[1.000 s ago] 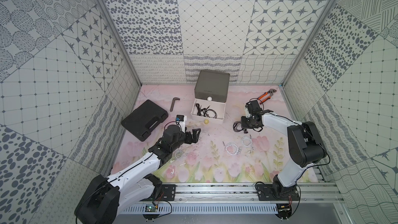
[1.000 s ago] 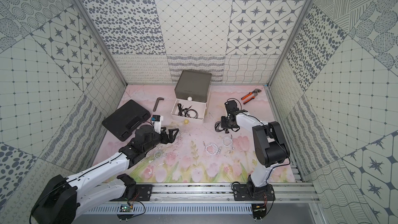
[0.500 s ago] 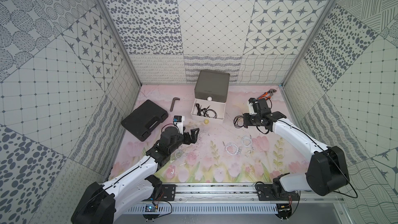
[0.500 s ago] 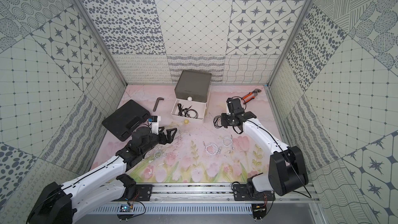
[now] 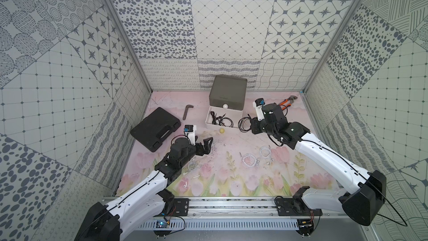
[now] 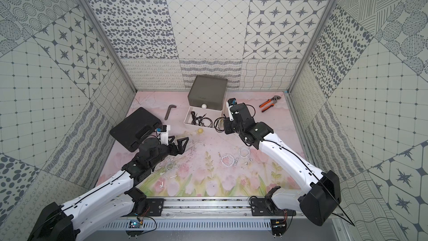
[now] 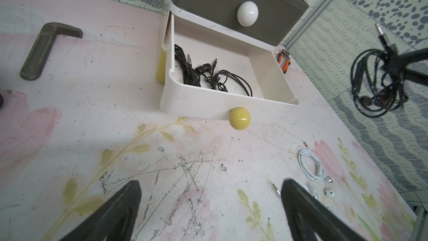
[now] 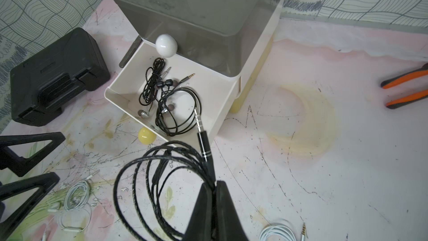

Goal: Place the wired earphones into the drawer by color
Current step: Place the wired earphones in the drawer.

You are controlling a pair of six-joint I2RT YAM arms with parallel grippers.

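While your right gripper (image 8: pixel 214 183) stands clamped on black earphone bundle (image 8: pixel 203 145), coil hangs clear of mat, just at 3 o'clock of open white tier (image 5: pixel 235 115) of drawer (image 5: pixel 228 89) in a top view. Step in hand, as you'd judge: delivering black set to tier; other black sets (image 8: pixel 165 84) lie inside. Next: shift toward 9 o'clock over tier, lower, release. Left gripper (image 7: pixel 210 186) spread wide, empty, at 7 o'clock of drawer. White earphones (image 5: pixel 248 159) on mat at 6 o'clock.

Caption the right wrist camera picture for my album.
Right gripper clamps a coiled black earphone near the open white drawer already holding black earphones.
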